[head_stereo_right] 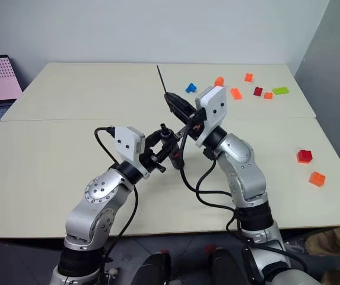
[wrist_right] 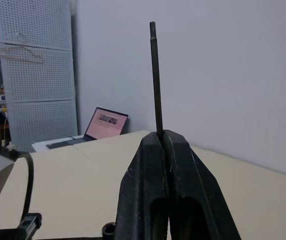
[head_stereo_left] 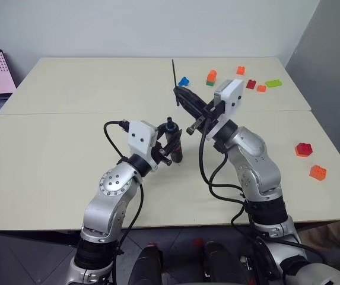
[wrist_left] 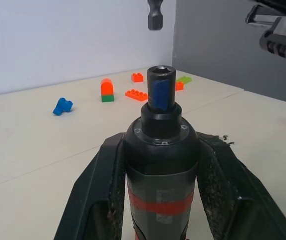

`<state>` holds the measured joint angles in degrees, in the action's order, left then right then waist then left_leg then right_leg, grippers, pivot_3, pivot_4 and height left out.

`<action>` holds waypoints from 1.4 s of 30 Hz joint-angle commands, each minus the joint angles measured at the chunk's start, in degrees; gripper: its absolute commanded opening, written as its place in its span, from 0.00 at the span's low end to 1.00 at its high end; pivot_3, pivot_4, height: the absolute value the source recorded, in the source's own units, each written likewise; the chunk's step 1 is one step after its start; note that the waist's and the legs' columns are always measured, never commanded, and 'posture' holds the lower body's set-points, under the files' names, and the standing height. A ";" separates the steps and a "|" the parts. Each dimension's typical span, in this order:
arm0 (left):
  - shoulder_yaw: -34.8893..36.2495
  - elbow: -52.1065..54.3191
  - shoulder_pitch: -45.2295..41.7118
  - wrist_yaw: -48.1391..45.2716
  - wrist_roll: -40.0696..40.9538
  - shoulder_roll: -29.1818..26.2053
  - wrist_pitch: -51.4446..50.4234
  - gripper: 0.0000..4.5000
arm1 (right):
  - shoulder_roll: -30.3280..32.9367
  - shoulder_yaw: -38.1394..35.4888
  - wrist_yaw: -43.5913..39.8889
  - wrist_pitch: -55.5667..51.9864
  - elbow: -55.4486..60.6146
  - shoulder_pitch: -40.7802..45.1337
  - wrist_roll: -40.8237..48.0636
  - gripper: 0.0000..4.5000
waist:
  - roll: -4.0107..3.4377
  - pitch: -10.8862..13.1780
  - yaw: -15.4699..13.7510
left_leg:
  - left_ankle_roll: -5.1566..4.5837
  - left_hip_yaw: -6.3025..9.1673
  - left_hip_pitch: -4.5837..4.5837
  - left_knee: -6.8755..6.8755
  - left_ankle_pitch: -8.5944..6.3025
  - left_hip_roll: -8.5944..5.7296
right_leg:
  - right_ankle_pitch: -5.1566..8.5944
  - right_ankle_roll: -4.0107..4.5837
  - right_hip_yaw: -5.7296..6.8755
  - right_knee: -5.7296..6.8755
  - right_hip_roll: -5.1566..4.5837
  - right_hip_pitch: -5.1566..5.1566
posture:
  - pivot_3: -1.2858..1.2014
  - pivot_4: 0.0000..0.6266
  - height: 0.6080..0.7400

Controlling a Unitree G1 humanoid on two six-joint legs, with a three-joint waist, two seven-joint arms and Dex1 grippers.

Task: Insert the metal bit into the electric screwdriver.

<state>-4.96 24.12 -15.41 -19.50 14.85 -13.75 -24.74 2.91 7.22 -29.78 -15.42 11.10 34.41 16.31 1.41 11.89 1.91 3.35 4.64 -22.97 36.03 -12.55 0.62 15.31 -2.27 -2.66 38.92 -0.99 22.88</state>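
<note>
Right end effector (wrist_right: 161,137) clamps the bit (wrist_right: 154,75); left end effector (wrist_left: 160,165) clamps the screwdriver (wrist_left: 160,125). Alignment step: bring the bit's end to the screwdriver's socket.

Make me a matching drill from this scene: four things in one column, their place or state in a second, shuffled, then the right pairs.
Things:
1. metal bit
2. electric screwdriver
3. laptop
4. blue brick

Places or states:
A. lying on the table, near an orange and green brick
B. clamped in the left gripper, socket end free
C. open, its screen pink, past the table's edge
D. pinched in the right gripper, sticking out beyond the fingertips

Pairs: 1-D, 2-B, 3-C, 4-A
</note>
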 commanded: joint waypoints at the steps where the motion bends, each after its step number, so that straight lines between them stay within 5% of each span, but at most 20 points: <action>1: -0.26 1.90 0.27 0.02 -0.40 -0.29 -0.15 0.36 | -0.11 1.09 0.04 -0.02 3.75 -0.26 0.97 0.00 | 0.00 0.00 0.00 | 0.00 0.00 0.00 0.00 0.00 0.00 | 0.01 -0.02 0.00 0.00 0.00 0.00 | 0.52 0.24 1.00; 42: -0.54 1.12 0.13 -0.63 -0.69 -1.08 0.02 0.36 | 2.71 4.45 0.68 -3.63 7.00 -3.69 1.16 0.00 | 0.01 -0.01 -0.02 | 0.00 0.01 0.02 0.00 0.00 0.01 | 0.17 -0.28 0.00 -0.03 0.00 -0.02 | 0.52 0.24 1.00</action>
<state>-5.28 24.19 -15.39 -19.77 14.60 -14.38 -24.73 5.55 11.34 -29.64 -17.48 16.44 30.26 17.04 1.43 11.88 1.88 3.35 4.65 -22.95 36.03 -12.56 0.62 15.48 -2.55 -2.66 38.89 -0.99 22.86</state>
